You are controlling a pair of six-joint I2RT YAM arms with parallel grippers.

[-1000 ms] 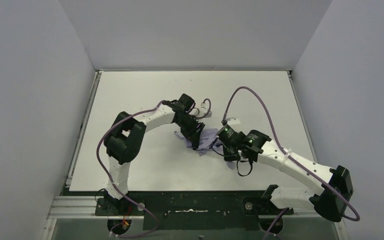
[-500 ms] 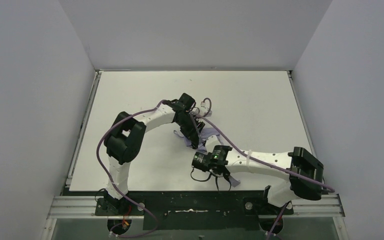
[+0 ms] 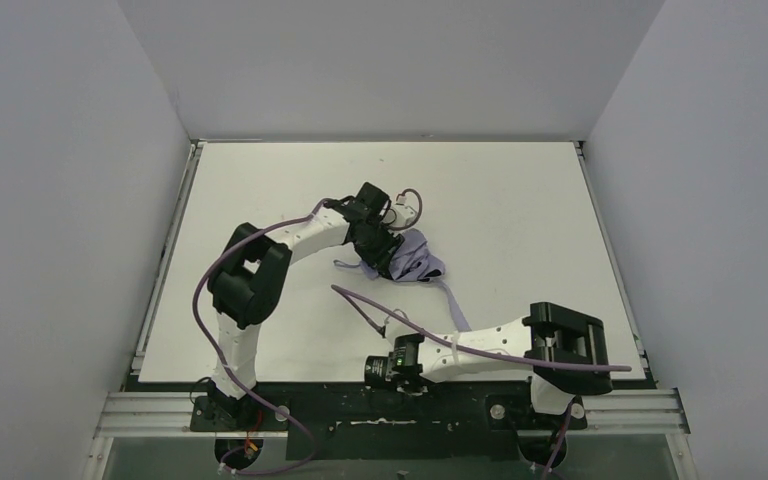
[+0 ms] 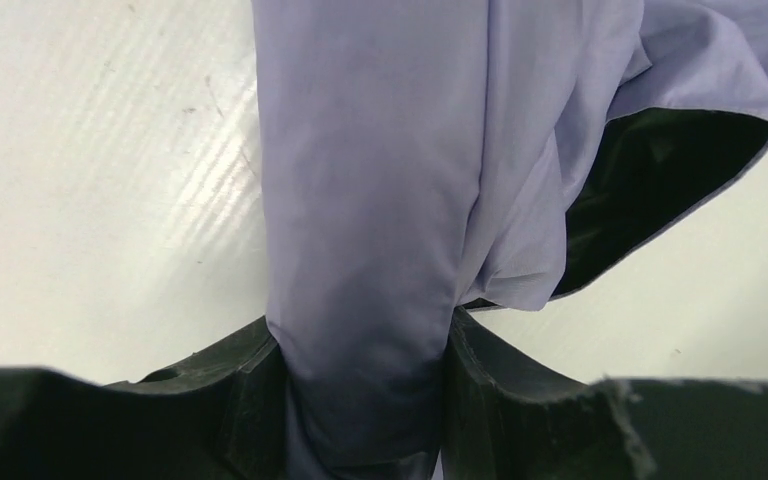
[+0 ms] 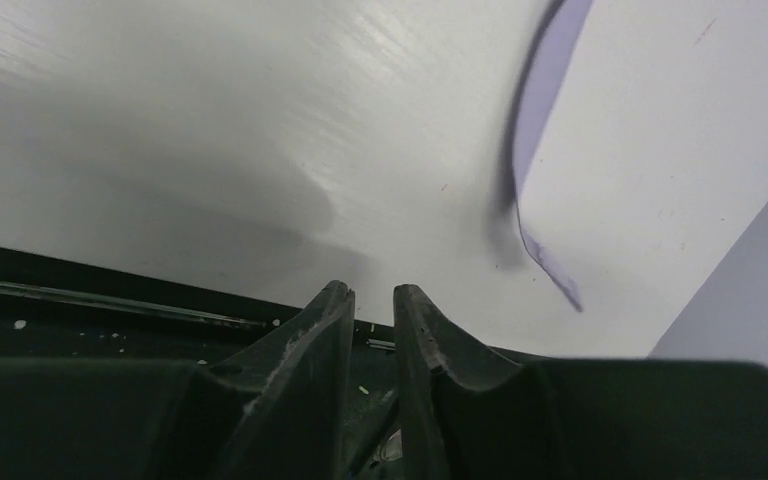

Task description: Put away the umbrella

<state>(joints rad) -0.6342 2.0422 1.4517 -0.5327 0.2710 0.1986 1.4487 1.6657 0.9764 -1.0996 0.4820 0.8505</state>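
We are clamping the left gripper [image 4: 365, 372] on the umbrella [image 3: 418, 264], mid-table, by its lavender canopy. The right gripper [image 5: 372, 292] is hanging barely parted and empty at the table's [image 3: 260, 180] near edge, so we should be steering it toward the trailing strap [image 3: 452, 303].

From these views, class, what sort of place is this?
Probably a robotics lab test cell: a white table boxed in by plain walls, left arm and right arm bolted at its edge.

The umbrella [image 3: 417, 262] was lavender outside, black inside. The bench [image 3: 520, 200] was white. The left arm [image 3: 305, 232] and right arm [image 3: 490, 340] were white with black joints; the left claw [image 4: 362, 335] and right claw [image 5: 370, 295], black.
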